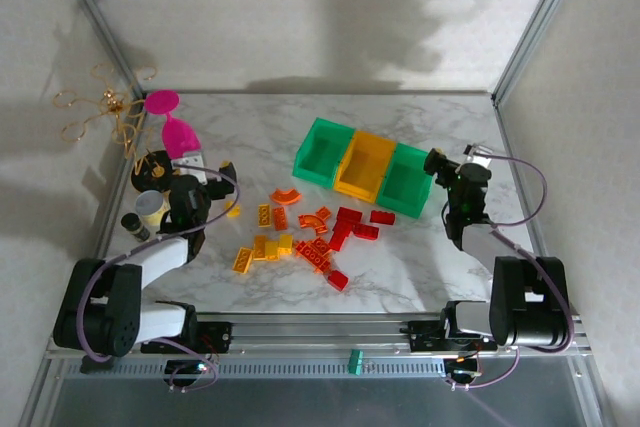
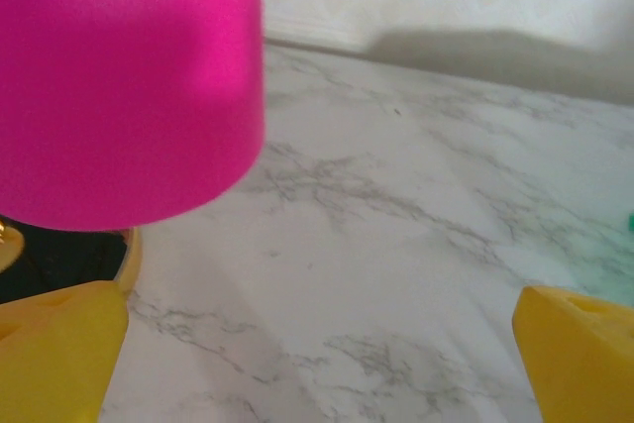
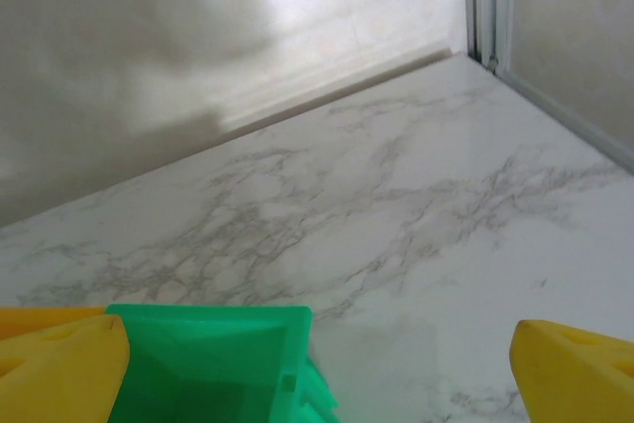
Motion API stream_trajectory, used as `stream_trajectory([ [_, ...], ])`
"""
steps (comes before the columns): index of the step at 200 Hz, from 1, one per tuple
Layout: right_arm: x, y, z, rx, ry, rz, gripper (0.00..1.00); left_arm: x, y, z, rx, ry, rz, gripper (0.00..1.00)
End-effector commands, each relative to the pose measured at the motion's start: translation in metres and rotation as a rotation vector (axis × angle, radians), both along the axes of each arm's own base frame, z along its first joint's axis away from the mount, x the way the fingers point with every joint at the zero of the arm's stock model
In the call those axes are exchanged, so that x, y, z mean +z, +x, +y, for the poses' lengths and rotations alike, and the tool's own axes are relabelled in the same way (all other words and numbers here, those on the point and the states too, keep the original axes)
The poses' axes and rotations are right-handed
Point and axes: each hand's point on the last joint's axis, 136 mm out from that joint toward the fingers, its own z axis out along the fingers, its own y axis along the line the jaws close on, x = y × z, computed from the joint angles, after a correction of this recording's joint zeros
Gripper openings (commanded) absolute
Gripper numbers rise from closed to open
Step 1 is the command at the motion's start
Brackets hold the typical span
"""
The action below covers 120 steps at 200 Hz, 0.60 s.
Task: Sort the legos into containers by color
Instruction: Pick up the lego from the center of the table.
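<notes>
Lying loose on the table in the top view, small red, orange and yellow plastic legos (image 1: 347, 215) sit beside three joined green and orange bins (image 1: 345, 162); left wrist view, left gripper (image 2: 317, 364) spread wide by a pink cup (image 2: 129, 76); right wrist view, right gripper (image 3: 317, 373) spread wide.

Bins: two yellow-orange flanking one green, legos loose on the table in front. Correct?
No, the colours are swapped. The top external view shows the containers as two green bins flanking one yellow-orange bin. The legos do lie loose on the table in front of them.
</notes>
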Motion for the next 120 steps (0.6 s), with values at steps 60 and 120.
stream_trajectory([
  [60, -0.010, -0.013, 0.000, -0.072, 0.219, 0.127, 0.99, 0.029, -0.029, -0.017, -0.061, -0.366, -0.075, 0.99],
  [120, -0.024, -0.023, 0.044, 0.074, 0.229, 0.248, 0.99, 0.004, -0.042, -0.014, 0.014, -0.490, 0.024, 0.99],
])
